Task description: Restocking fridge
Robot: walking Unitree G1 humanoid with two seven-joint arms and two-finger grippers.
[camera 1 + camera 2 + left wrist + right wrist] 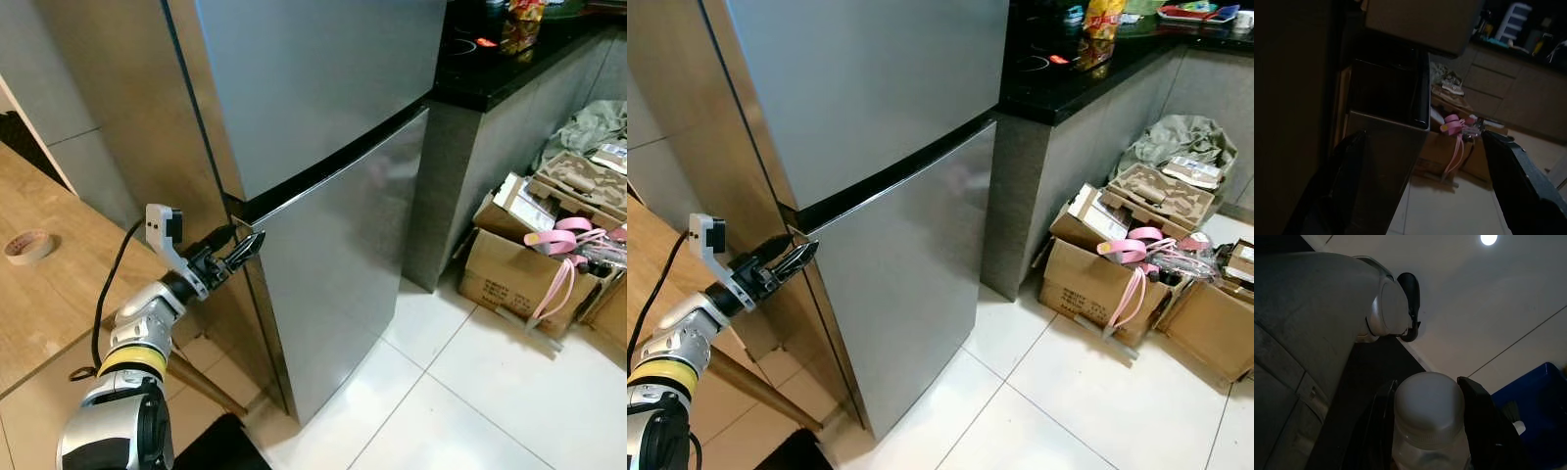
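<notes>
Two stacked doors make up the tall brushed-steel fridge (323,127), both closed, with a dark gap running between the upper and the lower door; no brand mark or lettering can be read on either face. Beside it stands a grey cabinet with a glossy black countertop (1068,78), where a yellow and red snack bag (1101,22) sits, its print too small to read. On the white tiled floor (470,392) past the cabinet lie several brown cardboard boxes (1097,279), one topped with pink looped straps (1136,250); the printing on the packets there cannot be made out. A light wooden table surface (49,284) on the robot's left carries a roll of beige tape (27,245).

At the hinge-opposite corner of the lower door, the left gripper (245,247) reaches in with its black fingers spread apart, their tips at the door's upper edge just under the gap; whether they touch the metal cannot be told. In the right wrist view the right gripper (1430,431) has its two fingers clamped on the neck of a clear plastic bottle with a white screw cap (1429,401), held low beside the robot's own body above the tiles. Its label is out of sight.
</notes>
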